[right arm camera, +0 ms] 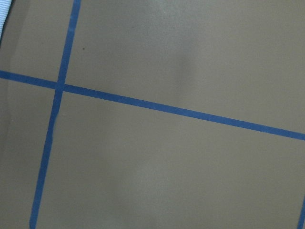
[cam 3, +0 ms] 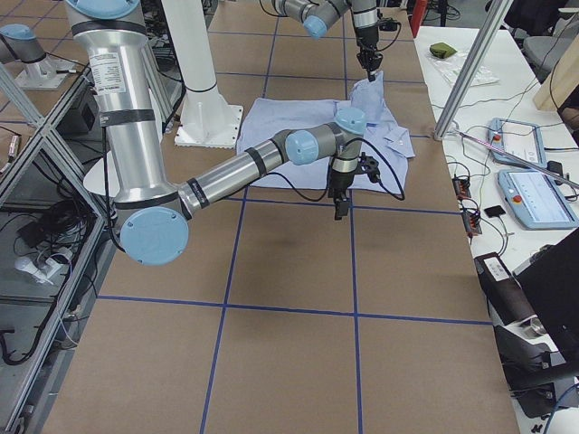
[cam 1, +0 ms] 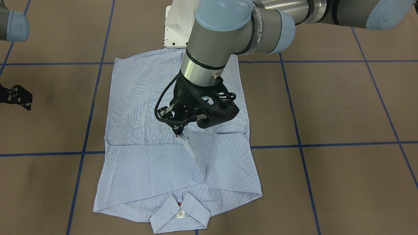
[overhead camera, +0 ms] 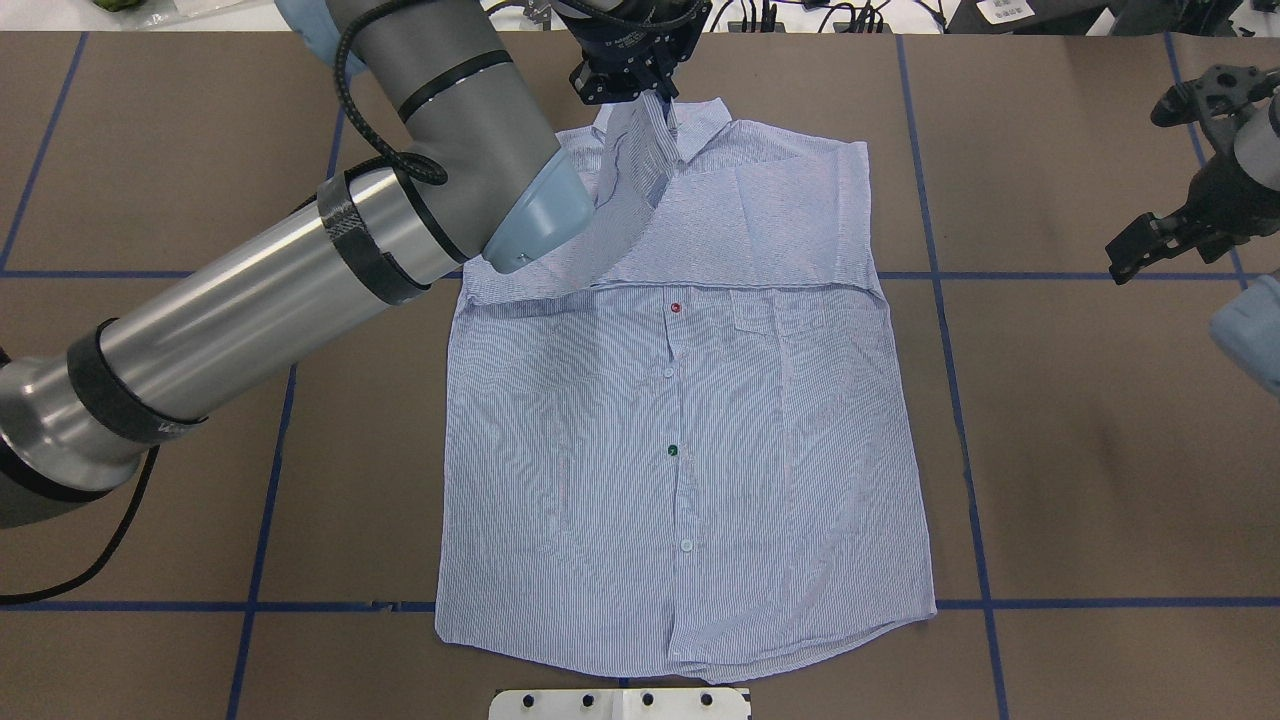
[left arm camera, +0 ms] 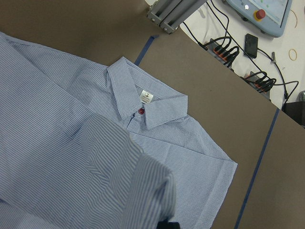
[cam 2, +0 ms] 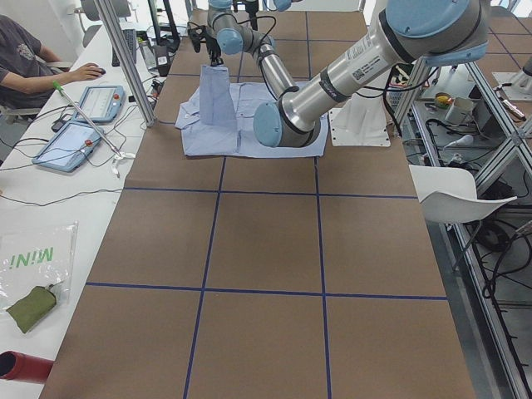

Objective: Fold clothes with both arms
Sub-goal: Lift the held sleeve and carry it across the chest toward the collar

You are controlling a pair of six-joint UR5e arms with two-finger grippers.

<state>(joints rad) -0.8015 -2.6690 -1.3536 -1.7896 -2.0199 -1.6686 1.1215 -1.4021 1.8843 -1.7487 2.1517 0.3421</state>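
We see a matte brown table (overhead camera: 1050, 450) gridded with blue tape lines (overhead camera: 1100, 603). Over it reaches the left arm (overhead camera: 250, 300), smooth silver-grey tubes with light blue joint caps. The soft, light blue, finely white-striped button-up shirt (overhead camera: 600, 450) lies flat at the middle, front up. Its long axis runs away from the robot, hem nearest the base and collar (cam 1: 196, 212) at the far end. The black clawed left gripper (cam 1: 178, 132) is pinched tight on a sleeve (cam 1: 192, 150), lifting it above the chest. The black right gripper (overhead camera: 1165, 235) hangs off to the side, well apart; we cannot tell how its jaws stand. Smallest are the white neck label (cam 1: 180, 214), a red button (overhead camera: 676, 308) and a green button (overhead camera: 672, 451).
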